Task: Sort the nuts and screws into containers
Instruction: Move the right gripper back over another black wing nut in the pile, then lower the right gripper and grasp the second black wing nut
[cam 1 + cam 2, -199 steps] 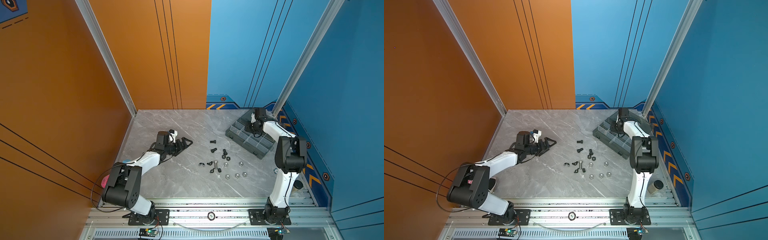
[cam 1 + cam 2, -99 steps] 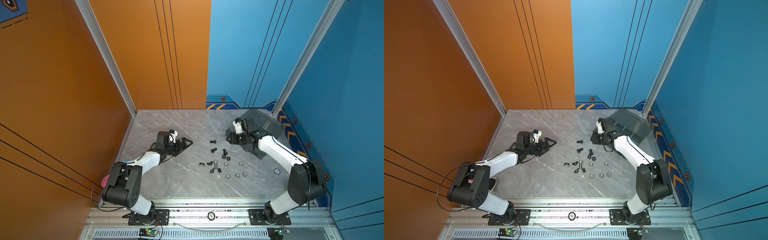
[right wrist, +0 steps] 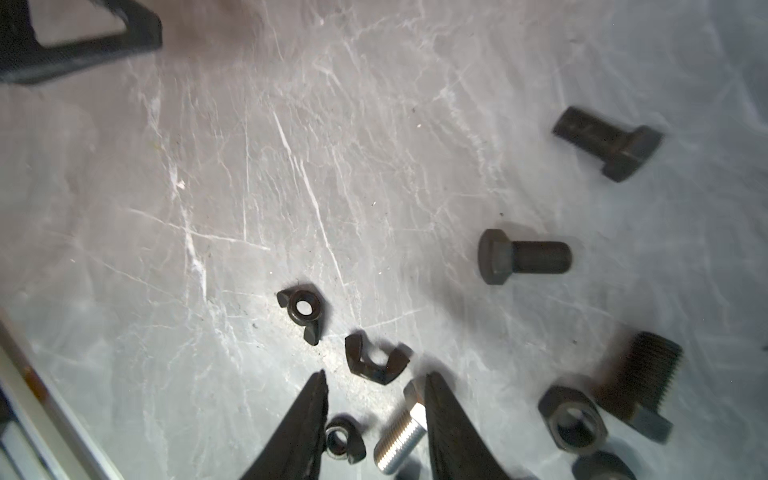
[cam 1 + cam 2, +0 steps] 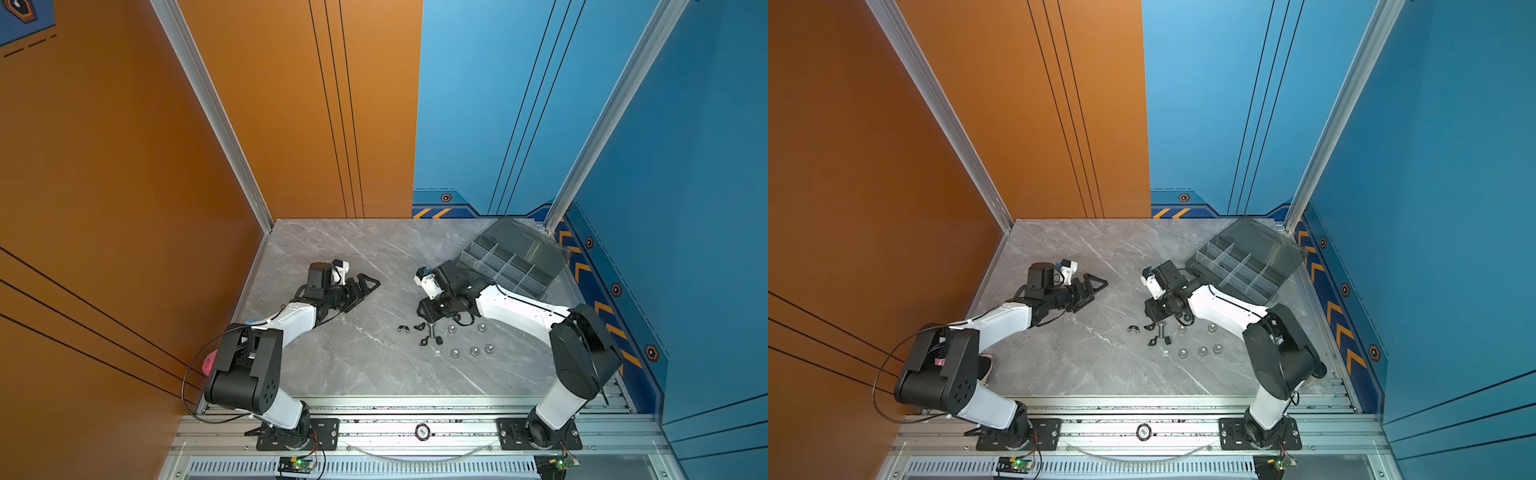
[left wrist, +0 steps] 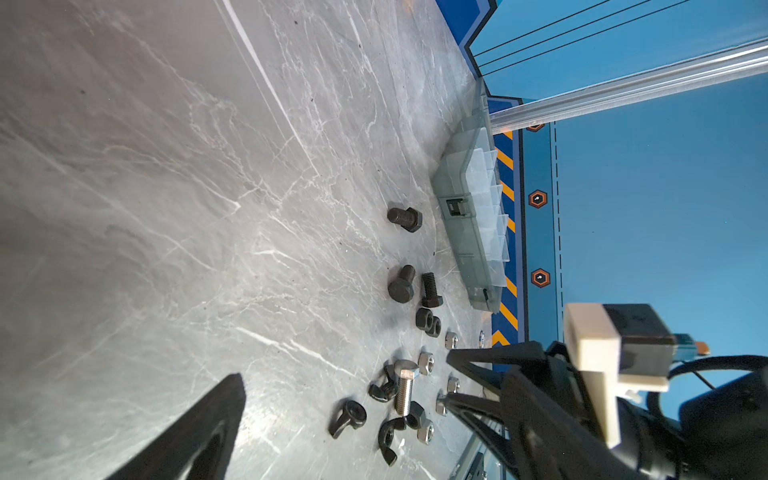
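The screws and nuts lie loose on the grey marble table. Three black bolts (image 3: 523,255) and a silver bolt (image 3: 401,440) are among them, with black wing nuts (image 3: 376,361), black hex nuts (image 3: 571,417) and silver hex nuts (image 4: 474,351). My right gripper (image 3: 376,378) hangs open just over this pile (image 4: 426,313); the silver bolt and one wing nut lie on the table between its fingers, ungripped. The containers are the compartments of a smoky-grey organiser box (image 4: 511,266) at the back right, its lid raised. My left gripper (image 5: 345,368) hangs open over the table at the left (image 4: 370,286), holding nothing.
The orange wall bounds the table on the left and the blue wall on the right, close behind the box. An aluminium rail (image 4: 415,411) with both arm bases runs along the front. A pink object (image 4: 210,359) lies by the left arm's base.
The right arm swung away from the organiser box, left and forward, down over the pile of screws and nuts. The box lid now stands open. The left arm has not moved.
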`<state>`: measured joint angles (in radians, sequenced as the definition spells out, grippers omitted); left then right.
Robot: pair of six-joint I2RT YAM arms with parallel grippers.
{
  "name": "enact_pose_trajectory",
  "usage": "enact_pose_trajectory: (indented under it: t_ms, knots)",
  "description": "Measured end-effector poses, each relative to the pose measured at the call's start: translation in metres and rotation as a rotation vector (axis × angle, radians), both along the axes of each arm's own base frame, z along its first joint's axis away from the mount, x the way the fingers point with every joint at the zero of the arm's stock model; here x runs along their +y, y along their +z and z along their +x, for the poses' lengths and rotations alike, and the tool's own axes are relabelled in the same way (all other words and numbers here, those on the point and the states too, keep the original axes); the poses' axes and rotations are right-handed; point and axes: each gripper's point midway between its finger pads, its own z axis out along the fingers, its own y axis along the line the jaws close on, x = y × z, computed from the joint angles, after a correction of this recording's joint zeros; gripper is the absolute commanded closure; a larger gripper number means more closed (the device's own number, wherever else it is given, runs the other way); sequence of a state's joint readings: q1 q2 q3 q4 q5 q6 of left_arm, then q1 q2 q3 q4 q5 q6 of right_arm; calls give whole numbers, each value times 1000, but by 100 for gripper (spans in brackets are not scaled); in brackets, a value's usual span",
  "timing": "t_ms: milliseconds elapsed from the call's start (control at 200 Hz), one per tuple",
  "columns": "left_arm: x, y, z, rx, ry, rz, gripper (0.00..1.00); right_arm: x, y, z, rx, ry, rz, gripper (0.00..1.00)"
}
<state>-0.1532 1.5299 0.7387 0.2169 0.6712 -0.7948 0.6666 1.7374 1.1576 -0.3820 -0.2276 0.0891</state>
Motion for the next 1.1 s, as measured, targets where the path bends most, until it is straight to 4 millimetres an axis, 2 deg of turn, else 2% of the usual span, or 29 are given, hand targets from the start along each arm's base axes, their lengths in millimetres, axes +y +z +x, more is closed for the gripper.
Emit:
enact_pose_trajectory:
  t_ms: [280,606,1101]
  knots:
    - [5,4,-2,2,13,-18,2,35,-22,-14,-59,190,-57,61]
    - [8,2,-5,10,20,-19,2,46,-24,-5,-99,247,-65,64]
    - [12,4,-4,9,33,-28,2,53,-34,-19,-75,321,-84,67]
